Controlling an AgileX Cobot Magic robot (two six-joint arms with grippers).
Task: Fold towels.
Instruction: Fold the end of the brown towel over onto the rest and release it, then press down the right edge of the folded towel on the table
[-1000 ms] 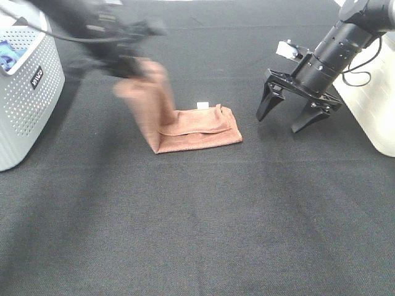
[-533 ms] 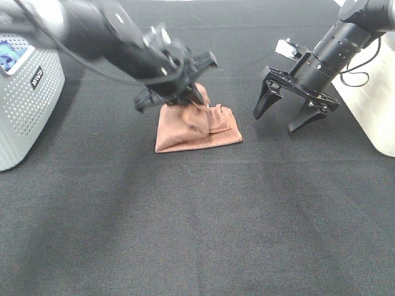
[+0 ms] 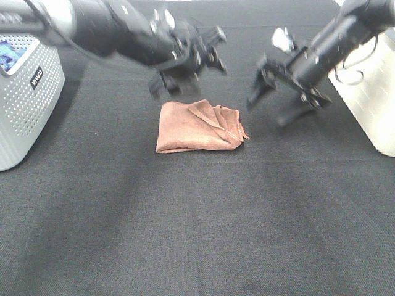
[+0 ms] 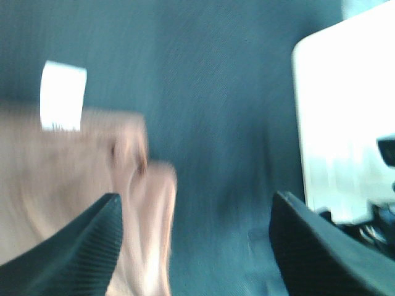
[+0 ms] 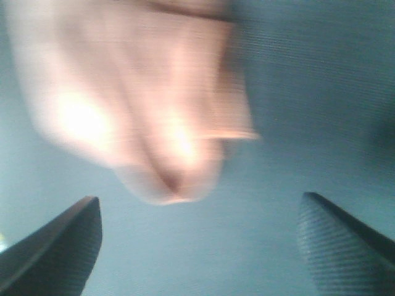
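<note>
The reddish-brown towel (image 3: 199,126) lies folded in a loose bundle on the black table. It also shows blurred in the left wrist view (image 4: 74,185), with its white tag (image 4: 62,95), and in the right wrist view (image 5: 133,92). My left gripper (image 3: 185,77) is open and empty, hovering just behind the towel. My right gripper (image 3: 274,102) is open and empty, to the right of the towel and apart from it. Both arms are motion-blurred.
A grey perforated basket (image 3: 24,92) stands at the left edge. A white container (image 3: 373,92) stands at the right edge, and shows in the left wrist view (image 4: 342,117). The black cloth covers the table (image 3: 197,228).
My left gripper let go of the towel and moved away from it. The towel's top layer settled into a folded bundle. My right gripper shifted slightly left toward the towel.
</note>
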